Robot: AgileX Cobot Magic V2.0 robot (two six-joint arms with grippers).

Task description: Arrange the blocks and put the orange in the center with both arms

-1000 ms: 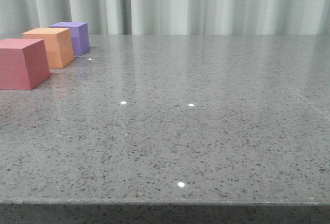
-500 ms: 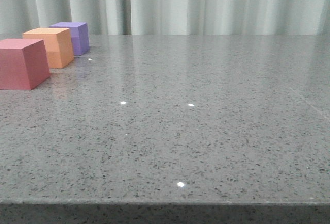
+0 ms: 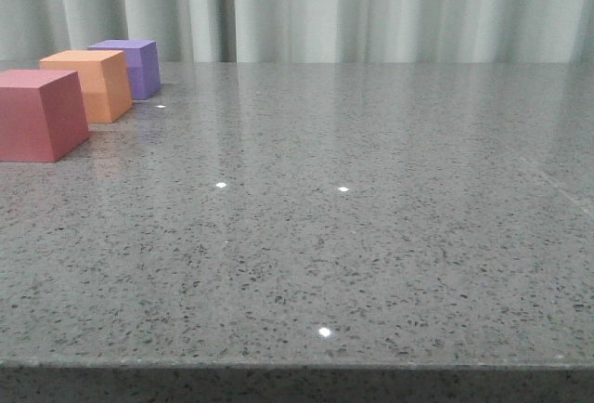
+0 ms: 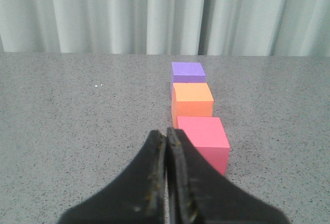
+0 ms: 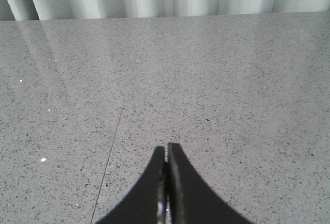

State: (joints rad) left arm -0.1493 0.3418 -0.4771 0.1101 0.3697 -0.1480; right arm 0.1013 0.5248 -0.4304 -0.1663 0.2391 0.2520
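Backdrop: pale pleated curtain [image 3: 390,8] hangs behind the far edge of the table; we see it in all three views.
Table: grey speckled stone table [image 3: 371,236] with a glossy top; we note small bright light spots reflected on it and a thin seam line [image 5: 111,152] running across it in the right wrist view.
Blocks, general: we count three cubes of like size standing on the table at its far left in the front view, set in one straight row leading away from the camera.
Pink-red block [image 3: 39,113]: nearest the camera in the front view, upright, flat on the table.
Orange block [image 3: 93,84]: sits in the middle of the row, between the pink-red block and the purple block.
Purple block [image 3: 132,67]: farthest back, closest to the curtain.
Spacing: from the left wrist view the neighbours look touching or just beside each other; we cannot tell which.
Left hand [image 4: 166,136]: black, its two fingers pressed together with nothing between them; it hovers just short of the pink-red block, a little to one side of the row, clear of all blocks.
Right hand [image 5: 166,152]: black, fingers pressed together, holding nothing; only bare table lies under and ahead of it.
Front view: we see neither arm in it.
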